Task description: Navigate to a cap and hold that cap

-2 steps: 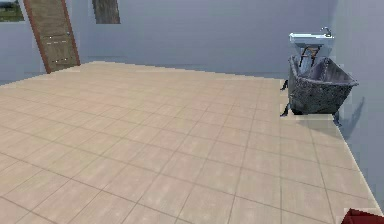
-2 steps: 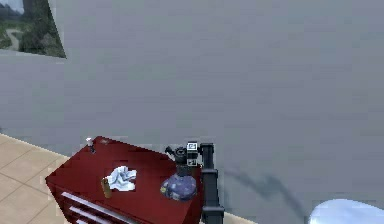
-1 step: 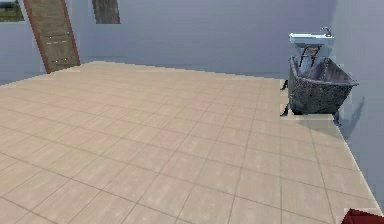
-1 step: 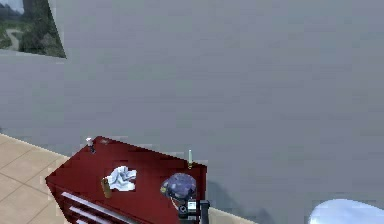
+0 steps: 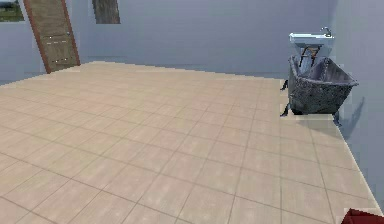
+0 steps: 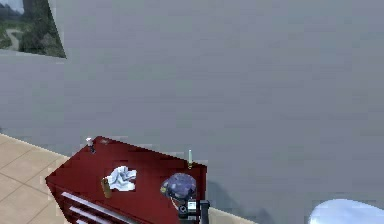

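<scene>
A rounded blue-grey thing [image 6: 179, 185], domed like a cap, lies on the top of a dark red dresser [image 6: 95, 180] in the arm side view's lower middle. My gripper [image 6: 193, 209] pokes up from the bottom edge right beside it, its dark body partly cut off. With the domed thing lying on the dresser at the gripper's end, I cannot tell whether it holds anything.
On the dresser also lie a crumpled white cloth [image 6: 122, 178], a small brown object [image 6: 105, 187] and a thin upright stick [image 6: 190, 156]. A white rounded object [image 6: 346, 212] sits at the bottom right. Ahead is tiled floor [image 5: 150, 130], a wooden door [image 5: 52, 33], a pale blue sink [image 5: 311, 41] and a grey tub [image 5: 320, 85].
</scene>
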